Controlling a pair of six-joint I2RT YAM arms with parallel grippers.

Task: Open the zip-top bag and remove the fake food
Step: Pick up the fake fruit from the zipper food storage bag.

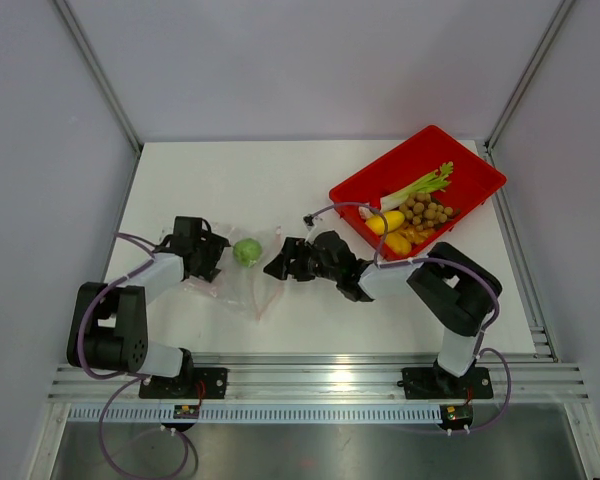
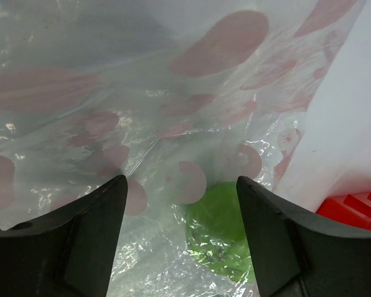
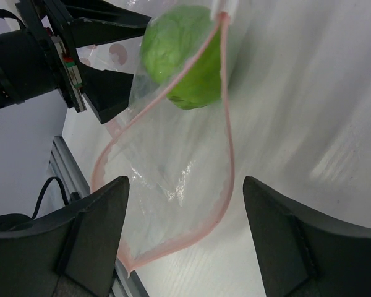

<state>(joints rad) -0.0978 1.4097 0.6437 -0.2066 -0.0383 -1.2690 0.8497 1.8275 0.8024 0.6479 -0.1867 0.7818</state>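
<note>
Right pincer (image 3: 185, 185) released, jaws wide over the gaping mouth of the zip-top bag (image 3: 173, 161). Left pincer (image 2: 182, 185) also released, over its far end. Bag lies on tabletop (image 1: 210, 180) btwn them, green fruit (image 3: 179, 55) inside. Film looks thin, floppy, slick; prob. pinch closed corner and tip fruit out.

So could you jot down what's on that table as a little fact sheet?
Zip-top bag: lies on the table, mouth open
Green round fruit: inside the bag, near its mouth
Red tray: far right, holds celery, tan balls, yellow pieces
Left end effector: open, over the bag
Right end effector: open, facing the bag's mouth
</note>
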